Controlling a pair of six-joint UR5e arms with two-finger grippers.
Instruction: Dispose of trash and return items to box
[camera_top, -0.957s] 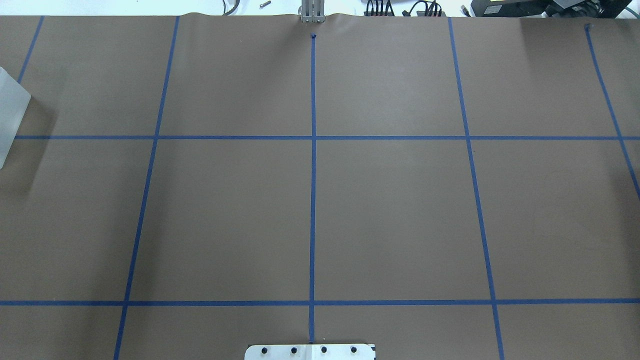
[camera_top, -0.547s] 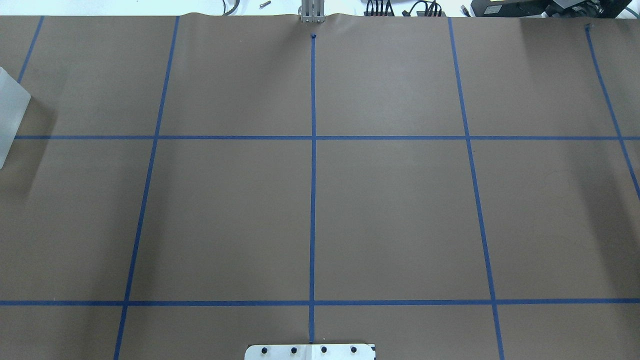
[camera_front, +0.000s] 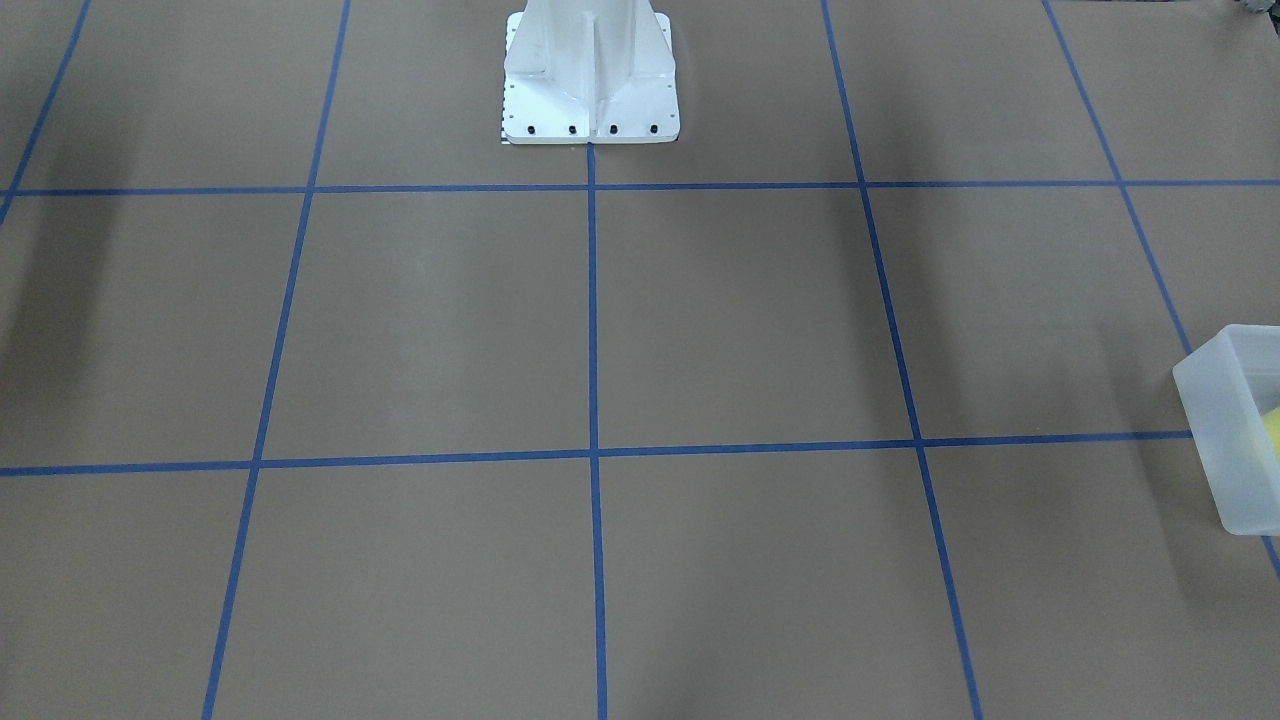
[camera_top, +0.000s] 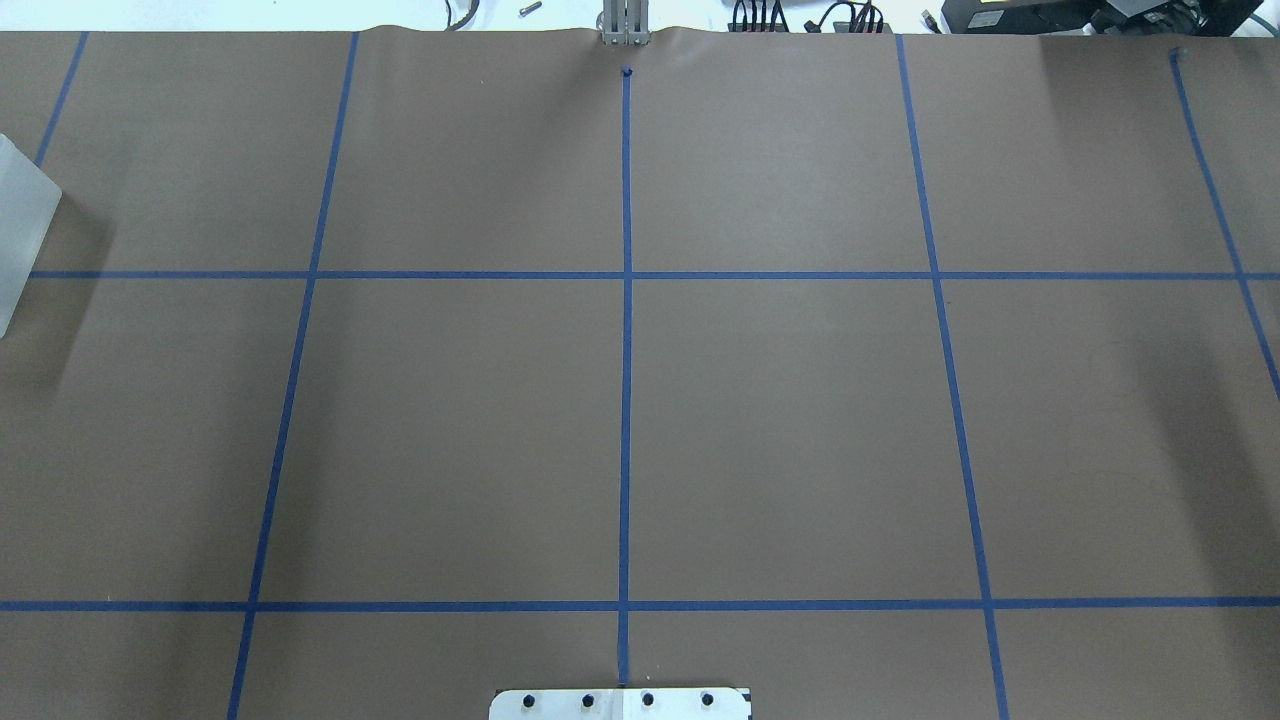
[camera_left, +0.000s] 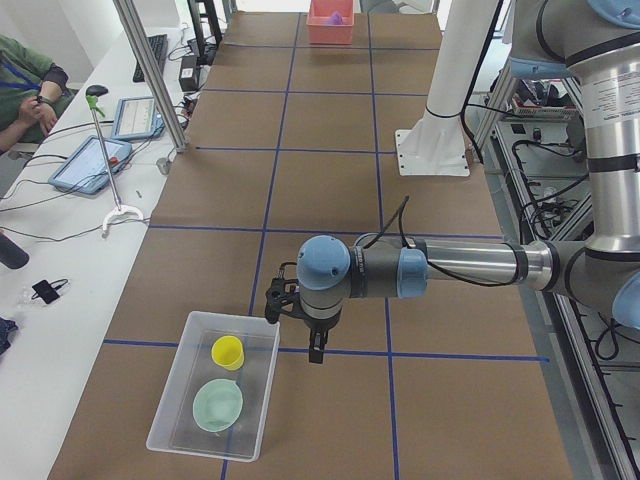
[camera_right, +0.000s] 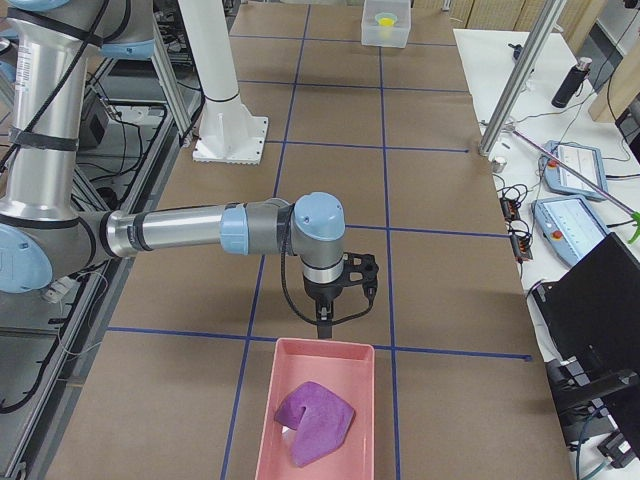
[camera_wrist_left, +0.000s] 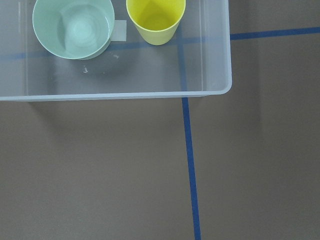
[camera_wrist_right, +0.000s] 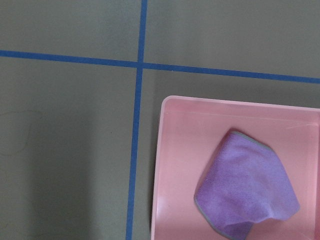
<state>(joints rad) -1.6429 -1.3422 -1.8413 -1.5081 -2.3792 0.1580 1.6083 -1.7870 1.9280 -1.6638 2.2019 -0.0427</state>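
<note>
The yellow cup (camera_wrist_left: 156, 20) stands upright inside the translucent box (camera_wrist_left: 220, 92), next to a mint-green bowl (camera_wrist_left: 73, 27). In the exterior left view the cup (camera_left: 228, 352) and bowl (camera_left: 218, 405) sit in the box (camera_left: 165, 395), and my left gripper (camera_left: 314, 352) hangs just beside the box's near-right rim, above the table. My right gripper (camera_right: 324, 325) hangs at the edge of a pink tray (camera_right: 330, 365) that holds a purple cloth (camera_right: 315, 420). I cannot tell whether either gripper is open or shut. The wrist views show no fingers.
The box's corner shows at the overhead view's left edge (camera_top: 22, 225) and the front view's right edge (camera_front: 1225, 430). The white pedestal (camera_front: 590, 70) stands at the table's edge, midway along its long side. The right wrist view shows the pink tray (camera_wrist_right: 161, 165) and cloth (camera_wrist_right: 245, 190). Operators' tablets (camera_left: 95, 160) lie on a side bench.
Only a faint shadow on the right side of the table shifts. The box's corner stays put and no arm enters the overhead view.
</note>
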